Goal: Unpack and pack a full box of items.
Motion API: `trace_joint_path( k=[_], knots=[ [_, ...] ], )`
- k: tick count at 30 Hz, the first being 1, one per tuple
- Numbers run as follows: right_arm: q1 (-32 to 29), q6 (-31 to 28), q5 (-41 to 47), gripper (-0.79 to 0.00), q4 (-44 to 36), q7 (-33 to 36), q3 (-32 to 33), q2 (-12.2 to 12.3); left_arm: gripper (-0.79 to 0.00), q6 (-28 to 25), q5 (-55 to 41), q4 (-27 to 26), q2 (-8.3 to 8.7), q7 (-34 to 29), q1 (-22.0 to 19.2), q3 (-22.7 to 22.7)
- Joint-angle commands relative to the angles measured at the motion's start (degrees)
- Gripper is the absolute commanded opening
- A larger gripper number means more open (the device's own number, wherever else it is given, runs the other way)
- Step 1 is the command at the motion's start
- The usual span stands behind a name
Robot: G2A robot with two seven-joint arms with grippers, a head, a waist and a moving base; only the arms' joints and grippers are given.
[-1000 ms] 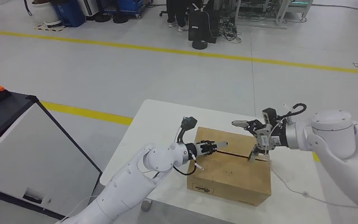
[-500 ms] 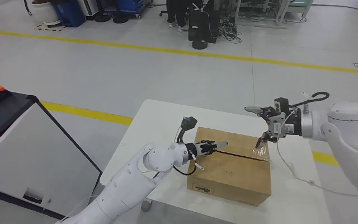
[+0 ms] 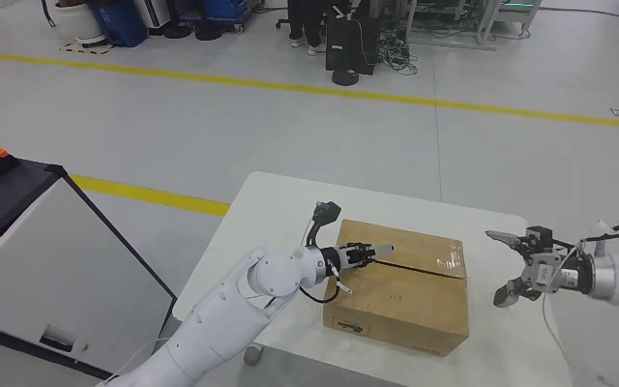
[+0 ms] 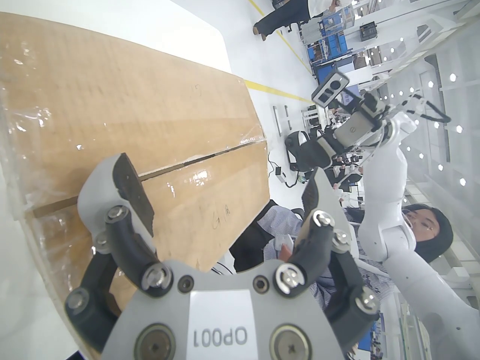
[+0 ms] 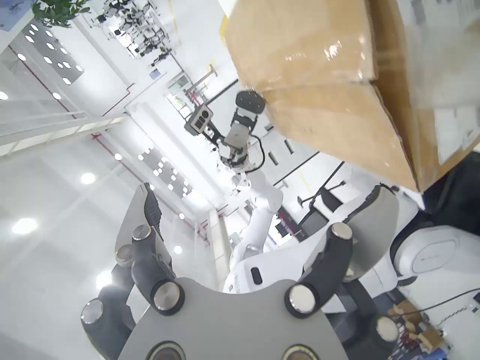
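Presently my left gripper [image 4: 219,170] and right gripper [image 3: 494,266] stand open. The box [image 3: 401,295] is stiff, likely heavy; grip a flap edge at the seam [image 3: 411,266].

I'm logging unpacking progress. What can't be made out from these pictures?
What the box holds: closed flaps hide it, top view.
Whether the tape on the seam is cut: glare, left wrist view.
The side label print: blurred, cut off by the edge, right wrist view.
Whether the left gripper touches the box: too small, top view.
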Motion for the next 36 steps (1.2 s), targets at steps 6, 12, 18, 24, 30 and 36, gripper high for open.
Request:
trace_joint_path(
  k=[6, 12, 18, 24, 30, 36],
  knots=[
    [-12.32, -9.72, 6.70, 0.000, 4.89, 9.77, 2.83, 8.02, 0.000, 0.00, 0.00, 0.00, 0.00, 0.00, 0.00, 0.00],
    [-16.64, -14.01, 10.87, 0.000, 9.46, 14.04, 4.79, 10.94, 0.000, 0.00, 0.00, 0.00, 0.00, 0.00, 0.00, 0.00],
    [-16.64, -14.01, 10.87, 0.000, 9.46, 14.04, 4.79, 10.94, 0.000, 0.00, 0.00, 0.00, 0.00, 0.00, 0.00, 0.00],
    [-16.64, -14.01, 10.87, 0.000, 9.46, 14.04, 4.79, 10.94, 0.000, 0.00, 0.00, 0.00, 0.00, 0.00, 0.00, 0.00],
    [-16.64, -14.01, 10.87, 0.000, 9.46, 14.04, 4.79, 10.94, 0.000, 0.00, 0.00, 0.00, 0.00, 0.00, 0.00, 0.00],
    [-17.14, -11.58, 13.62, 0.000, 9.81, 8.03, 4.27, 10.33, 0.000, 0.00, 0.00, 0.00, 0.00, 0.00, 0.00, 0.00]
  ],
)
